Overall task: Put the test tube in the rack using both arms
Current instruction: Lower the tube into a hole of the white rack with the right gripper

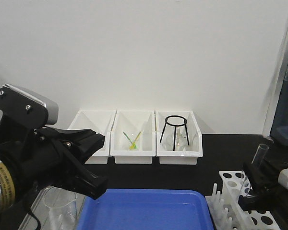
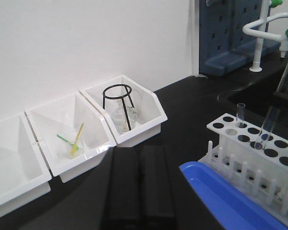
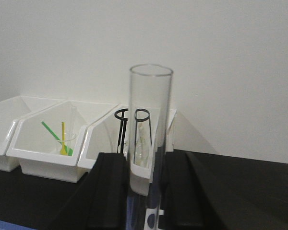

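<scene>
Shows test tube [image 3: 151, 120] clamped in right hand [image 3: 145, 191]; left hand [image 2: 138, 191] together, empty. Judged light, slick, brittle; grip mid-length, gently.

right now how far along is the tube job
One tube already stands in the rack. The right pincer holds a second tube, tilted over the rack's holes, not seated. The left pincer is empty. Still to do: lower it into a hole and release.
</scene>
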You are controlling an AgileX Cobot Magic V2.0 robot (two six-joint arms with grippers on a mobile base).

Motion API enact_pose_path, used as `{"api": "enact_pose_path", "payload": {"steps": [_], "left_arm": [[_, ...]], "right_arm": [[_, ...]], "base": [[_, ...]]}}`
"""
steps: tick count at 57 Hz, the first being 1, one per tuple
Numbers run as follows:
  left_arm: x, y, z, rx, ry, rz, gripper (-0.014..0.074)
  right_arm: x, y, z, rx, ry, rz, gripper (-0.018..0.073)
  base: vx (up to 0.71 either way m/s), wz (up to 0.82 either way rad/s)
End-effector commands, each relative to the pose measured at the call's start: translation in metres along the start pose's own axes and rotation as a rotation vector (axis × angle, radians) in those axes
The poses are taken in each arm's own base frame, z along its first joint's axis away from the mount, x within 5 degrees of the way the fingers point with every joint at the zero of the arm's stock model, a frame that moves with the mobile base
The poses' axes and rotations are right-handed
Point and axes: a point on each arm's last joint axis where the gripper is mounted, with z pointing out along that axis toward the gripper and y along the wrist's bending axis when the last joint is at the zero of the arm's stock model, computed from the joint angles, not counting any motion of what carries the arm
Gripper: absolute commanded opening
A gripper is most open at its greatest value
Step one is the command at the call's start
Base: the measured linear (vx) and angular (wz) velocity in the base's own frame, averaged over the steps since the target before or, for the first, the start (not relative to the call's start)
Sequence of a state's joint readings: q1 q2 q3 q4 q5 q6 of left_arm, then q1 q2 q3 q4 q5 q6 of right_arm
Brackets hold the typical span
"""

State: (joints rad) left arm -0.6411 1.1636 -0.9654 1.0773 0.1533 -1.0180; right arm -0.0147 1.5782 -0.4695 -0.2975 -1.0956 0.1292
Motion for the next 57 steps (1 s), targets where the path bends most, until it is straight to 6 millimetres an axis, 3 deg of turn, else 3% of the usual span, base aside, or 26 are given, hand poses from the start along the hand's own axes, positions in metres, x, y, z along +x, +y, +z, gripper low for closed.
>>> {"api": "enact_pose_path", "payload": {"steps": [1, 42, 57], "left_arm": [[-0.016, -0.002, -0.009, 0.029, -0.068, -0.011, -0.0007], [-0.016, -0.002, -0.009, 0.030, -0.068, -0.012, -0.0007], [-0.016, -0.002, -0.009, 0.030, -0.068, -0.012, -0.0007]], "right_arm": [[-0.005, -0.003, 0.003, 0.001, -0.036, -0.020, -0.0008], [-0.012, -0.004, 0.008, 0.010, -0.084, -0.113, -0.0008], [0.015, -0.006, 0.013, 0.006, 0.042, -0.089, -0.0008]], "base": [[0.00, 0.00], [0.00, 0.00], [0.00, 0.00]]}}
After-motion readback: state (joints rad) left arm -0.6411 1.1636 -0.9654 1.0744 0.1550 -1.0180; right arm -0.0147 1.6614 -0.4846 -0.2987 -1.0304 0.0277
